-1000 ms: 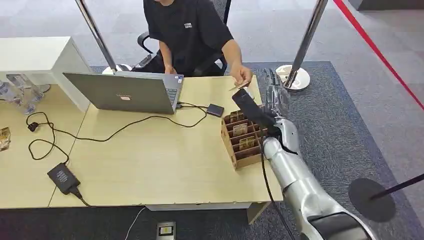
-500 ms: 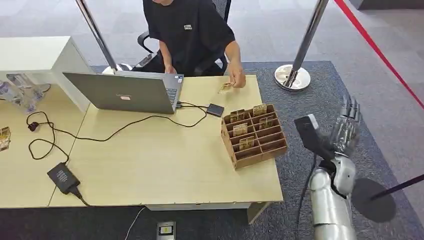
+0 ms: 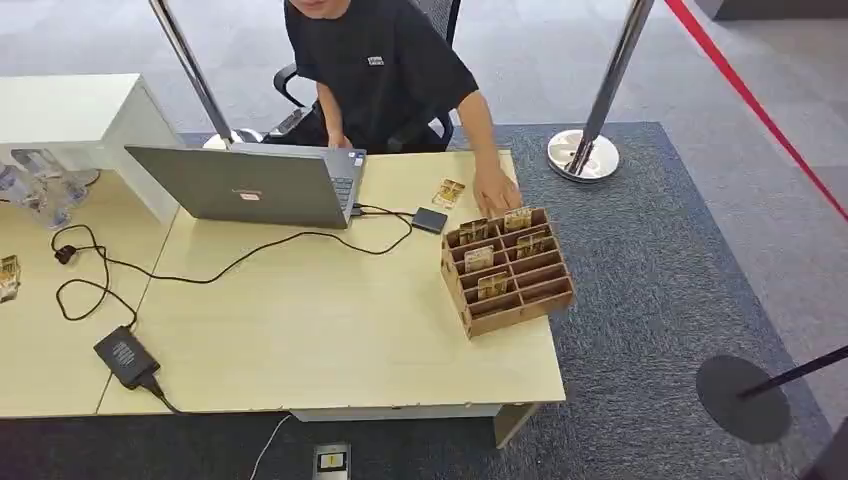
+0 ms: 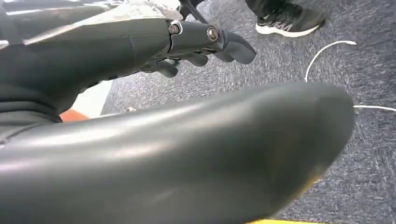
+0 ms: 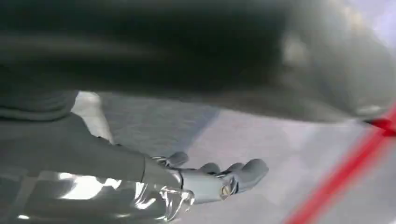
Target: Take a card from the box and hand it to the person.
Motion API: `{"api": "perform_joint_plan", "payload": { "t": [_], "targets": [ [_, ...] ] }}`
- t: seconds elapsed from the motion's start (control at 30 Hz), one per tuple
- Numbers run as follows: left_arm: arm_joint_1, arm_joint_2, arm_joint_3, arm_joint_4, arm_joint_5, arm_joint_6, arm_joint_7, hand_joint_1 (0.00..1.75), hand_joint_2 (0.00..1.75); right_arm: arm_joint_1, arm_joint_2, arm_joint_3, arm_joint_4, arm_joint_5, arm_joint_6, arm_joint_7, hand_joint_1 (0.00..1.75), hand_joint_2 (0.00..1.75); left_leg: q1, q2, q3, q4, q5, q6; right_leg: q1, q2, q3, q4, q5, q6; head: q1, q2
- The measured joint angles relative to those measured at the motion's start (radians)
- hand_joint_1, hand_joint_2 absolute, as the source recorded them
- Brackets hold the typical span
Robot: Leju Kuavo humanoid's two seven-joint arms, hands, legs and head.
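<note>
- Box (image 3: 508,268) sits on tabletop (image 3: 300,330) near its right edge, w/ several cards standing in the slots.
- One card (image 3: 449,192) lies flat on tabletop, between laptop (image 3: 245,185) & person's hand (image 3: 496,194).
- Person's hand rests just behind box, apart from the card.
- Left hand (image 4: 196,44) over carpet, fingers loosely curled, holds nothing.
- Right hand (image 5: 212,179) over floor, fingers stretched out & a bit apart, holds nothing.
</note>
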Motion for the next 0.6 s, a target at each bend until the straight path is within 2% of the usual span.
{"api": "perform_joint_plan", "payload": {
  "t": [0.13,0.23,0.33,0.37,0.43,0.5,0.53,0.6],
  "targets": [
    [0.001,-0.001,0.0,0.0,0.001,0.0,0.0,0.0,0.0,-0.006,-0.062,-0.109,0.303,0.031,0.019,0.099,0.0,0.0,0.0,0.0,0.0,0.0,0.0,0.0,0.0,0.0,0.001,0.0,0.0,0.0,0.0,0.0],
    [-0.001,-0.002,0.003,0.0,0.01,0.0,-0.005,0.0,0.0,0.001,-0.075,-0.153,0.497,0.078,0.037,0.25,0.0,0.0,0.0,0.001,0.0,0.0,0.0,0.0,0.0,0.0,0.0,0.0,0.0,0.0,-0.001,0.0],
    [-0.004,-0.002,0.009,0.0,0.017,0.0,-0.013,0.0,0.0,0.001,-0.06,-0.156,0.627,0.138,0.068,0.445,0.0,0.0,0.001,0.001,0.001,0.0,0.0,0.0,0.0,0.0,0.0,0.001,0.0,-0.001,0.0,0.0],
    [-0.005,-0.002,0.011,0.0,0.018,0.0,-0.016,0.0,1.75,0.001,-0.051,-0.156,0.661,0.161,0.086,0.515,0.0,0.0,0.001,0.001,0.001,0.0,0.0,0.0,0.0,0.0,0.0,0.001,-0.001,-0.001,-0.001,0.0],
    [-0.006,-0.003,0.017,0.0,0.02,0.0,-0.027,0.0,1.75,0.001,-0.024,-0.155,0.714,0.19,0.121,0.597,0.0,0.0,0.002,0.0,0.001,-0.001,0.0,-0.001,0.001,0.0,0.0,0.001,-0.001,-0.001,0.0,0.0],
    [-0.007,-0.004,0.019,0.0,0.024,-0.001,-0.039,0.0,1.75,0.0,0.007,-0.152,0.745,0.205,0.141,0.626,0.0,0.0,0.002,0.001,0.001,-0.001,0.001,-0.001,0.002,0.0,0.0,0.002,-0.001,-0.001,0.0,0.0],
    [-0.008,-0.005,0.019,0.0,0.027,-0.004,-0.048,0.0,1.75,0.0,0.017,-0.152,0.757,0.209,0.15,0.63,0.0,1.75,0.002,0.0,0.001,-0.001,0.001,-0.001,0.002,0.0,0.0,0.002,-0.001,-0.001,-0.001,0.0],
    [-0.008,-0.006,0.019,0.0,0.024,-0.015,-0.071,0.0,1.75,0.0,0.042,-0.148,0.776,0.214,0.168,0.621,0.0,1.75,0.001,0.001,0.001,-0.001,0.001,-0.001,0.002,0.0,0.0,0.002,-0.001,-0.001,0.0,0.0]
  ]
}}
